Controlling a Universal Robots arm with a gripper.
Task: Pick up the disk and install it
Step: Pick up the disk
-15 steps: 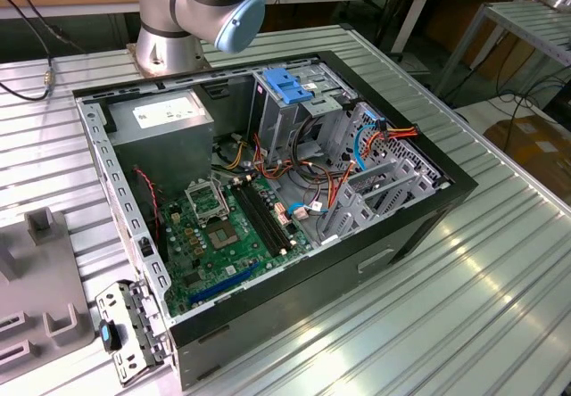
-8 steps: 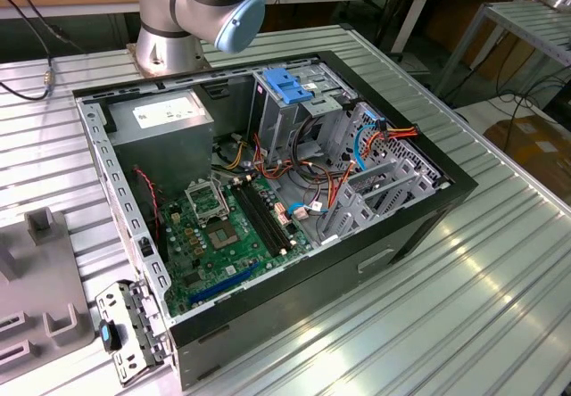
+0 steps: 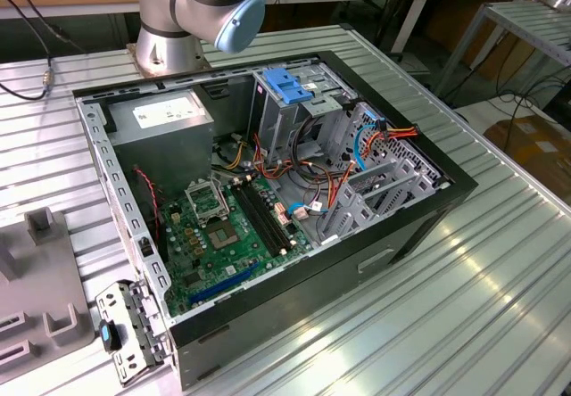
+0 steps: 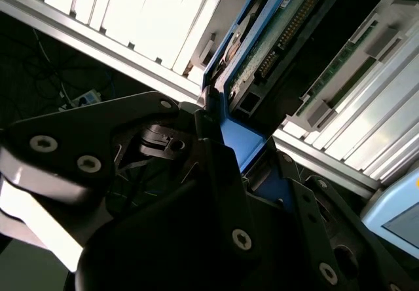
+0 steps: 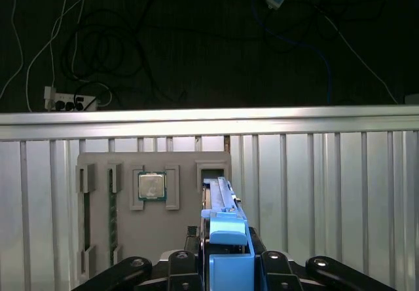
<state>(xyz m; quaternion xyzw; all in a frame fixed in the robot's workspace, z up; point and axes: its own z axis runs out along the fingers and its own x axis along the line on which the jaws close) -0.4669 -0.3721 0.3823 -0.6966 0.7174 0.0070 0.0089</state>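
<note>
- The gripper (image 5: 227, 265) has its black jaws clamped on the blue end tab of the disk (image 5: 221, 196), one jaw on each side of it
- From that grip the disk runs straight out ahead of the jaws, edge-on in the first wrist view
- In the second wrist view the disk (image 4: 288, 22) shows its green circuit board and a connector beyond the jaws, with the blue carrier along its edge
- Past the jaws lies a grey fixture tray (image 5: 183, 229) on the slatted metal table (image 5: 327, 193); the disk's far end meets a slot in the tray, and I cannot tell whether it sits in it
- A processor chip (image 5: 151, 186) rests in a tray pocket off to one side of the jaws
- The exterior view shows the open computer case (image 3: 419, 124) with its motherboard (image 3: 223, 226)
</note>
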